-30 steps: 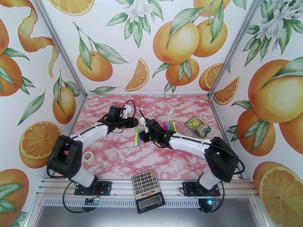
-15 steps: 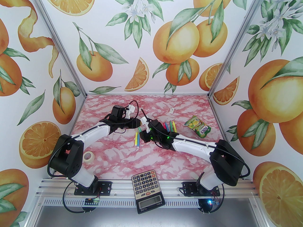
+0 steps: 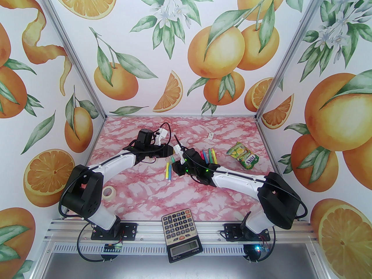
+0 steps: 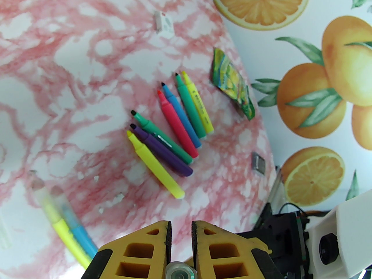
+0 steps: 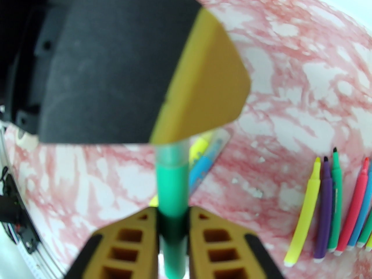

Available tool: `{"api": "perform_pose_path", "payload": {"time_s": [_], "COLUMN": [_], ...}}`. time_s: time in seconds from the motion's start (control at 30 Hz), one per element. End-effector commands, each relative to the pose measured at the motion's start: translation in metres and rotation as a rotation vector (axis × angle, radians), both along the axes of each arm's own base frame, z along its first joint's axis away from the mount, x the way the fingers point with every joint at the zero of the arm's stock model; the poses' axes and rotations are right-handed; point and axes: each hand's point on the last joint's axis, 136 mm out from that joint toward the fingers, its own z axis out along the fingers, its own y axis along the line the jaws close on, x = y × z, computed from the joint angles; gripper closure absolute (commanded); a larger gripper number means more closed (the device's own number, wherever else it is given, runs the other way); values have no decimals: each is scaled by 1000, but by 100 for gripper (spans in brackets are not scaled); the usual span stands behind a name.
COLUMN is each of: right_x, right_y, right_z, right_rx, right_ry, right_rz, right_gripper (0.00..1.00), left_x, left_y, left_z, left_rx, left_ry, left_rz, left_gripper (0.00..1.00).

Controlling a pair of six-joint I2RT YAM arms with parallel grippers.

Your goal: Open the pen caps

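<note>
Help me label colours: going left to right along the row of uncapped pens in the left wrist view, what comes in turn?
Yellow pen, purple pen, green pen, pink pen, blue pen, second green pen, second yellow pen.

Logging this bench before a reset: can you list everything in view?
uncapped pens: seven; two yellow, two green, purple, pink, blue; row right of centre
capped pens: two; yellow, blue; centre
green pen: one; held in the air, centre
pen cap: one; translucent; on green pen's end
snack pouch: one; green-yellow; far right
calculator: one; dark; near edge
tape roll: one; cream; left
white tag: one; far centre
left claw: one; yellow; shut on pen cap
right claw: one; yellow; shut on green pen
</note>
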Motion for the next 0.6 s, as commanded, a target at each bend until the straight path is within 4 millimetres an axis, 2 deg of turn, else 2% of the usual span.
{"api": "perform_pose_path", "payload": {"time_s": [0.0, 0.07, 0.27, 0.57], "right_x": [4, 4, 5, 4], "right_y": [-1, 1, 5, 6], "right_z": [14, 11, 7, 6], "right_rx": [35, 34, 34, 28], "right_ry": [-45, -39, -32, -30], "right_rz": [-15, -9, -2, 5], "right_gripper": [67, 65, 65, 76], "left_x": [4, 3, 1, 1], "left_y": [-7, -9, -10, -12], "left_z": [17, 21, 30, 37], "left_rx": [-45, -57, -79, -103], "left_ry": [-43, -45, -56, -63], "left_rz": [-27, -35, -48, -53], "left_gripper": [98, 100, 100, 100]}}
